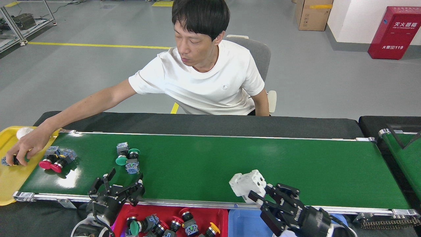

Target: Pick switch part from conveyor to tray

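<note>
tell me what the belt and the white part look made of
Belt: looks like glossy green rubber or PVC, since it mirrors the lights; its edge rails look like bare silver metal. White part in the right gripper: probably moulded plastic, matte and blocky.

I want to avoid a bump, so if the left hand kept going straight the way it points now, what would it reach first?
The left hand, open, points up-belt toward the green push-button switches on the conveyor. Those look first in line, though height above the belt is unclear.
</note>
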